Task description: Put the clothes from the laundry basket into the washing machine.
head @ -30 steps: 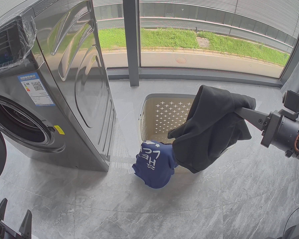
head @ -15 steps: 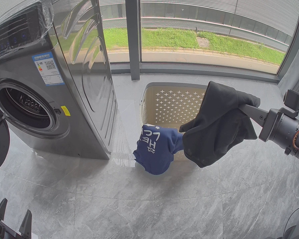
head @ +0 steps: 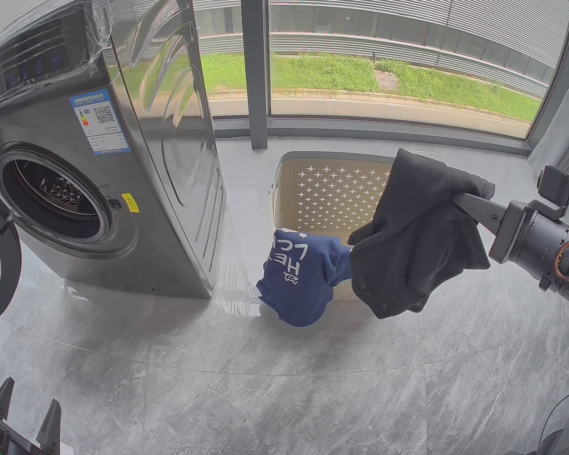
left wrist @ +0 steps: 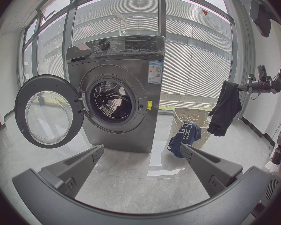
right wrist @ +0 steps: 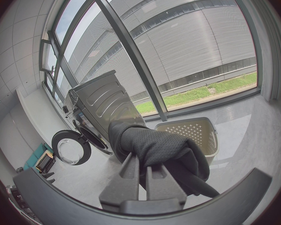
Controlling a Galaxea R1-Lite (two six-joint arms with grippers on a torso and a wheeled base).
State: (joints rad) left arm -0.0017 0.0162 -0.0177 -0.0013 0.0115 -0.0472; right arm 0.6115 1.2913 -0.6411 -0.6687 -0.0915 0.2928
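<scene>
Right gripper [head: 464, 202] clamps black garment [head: 417, 241] | laundry basket [head: 325, 188] partly hidden behind it

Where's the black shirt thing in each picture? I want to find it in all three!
Head view: the black garment hangs from the right gripper, covering the right side of the laundry basket.
Left wrist view: the black garment dangles far off, next to the laundry basket.
Right wrist view: the black garment is bunched close up in the right gripper, with the laundry basket behind.
Shared landmark: the laundry basket with star-shaped holes.
</scene>
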